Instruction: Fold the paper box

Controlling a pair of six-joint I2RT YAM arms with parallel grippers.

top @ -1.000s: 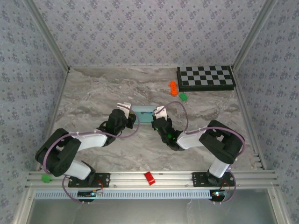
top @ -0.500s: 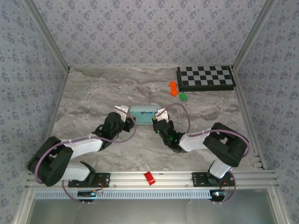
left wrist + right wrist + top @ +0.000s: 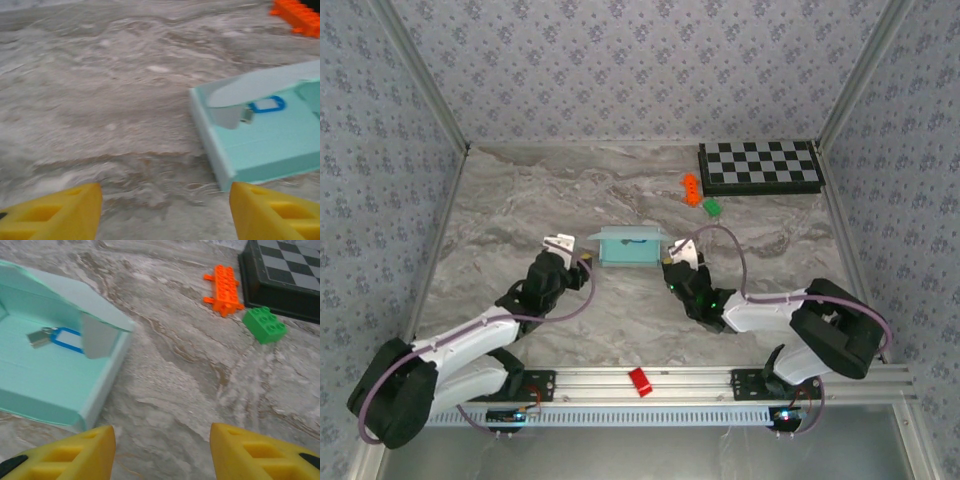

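Observation:
The paper box (image 3: 626, 246) is a pale aqua card tray with raised walls, sitting on the marble table between the two arms. Its side flaps splay outward. Inside lies a small metal padlock on a blue loop (image 3: 54, 336). The same box (image 3: 265, 135) fills the right of the left wrist view, and its right wall (image 3: 107, 385) shows in the right wrist view. My left gripper (image 3: 560, 245) stands open just left of the box, touching nothing. My right gripper (image 3: 682, 252) stands open just right of it, with bare marble between its yellow fingers (image 3: 75, 455).
An orange brick (image 3: 691, 189) and a green brick (image 3: 712, 207) lie behind and right of the box. A black-and-white checkered board (image 3: 760, 167) sits at the back right. A red piece (image 3: 639, 381) rests on the front rail. Patterned walls enclose the table.
Both grippers let go of the box, opened and drew back toward the near edge, left arm leftward, right arm rightward. The box's side flaps have sprung outward.

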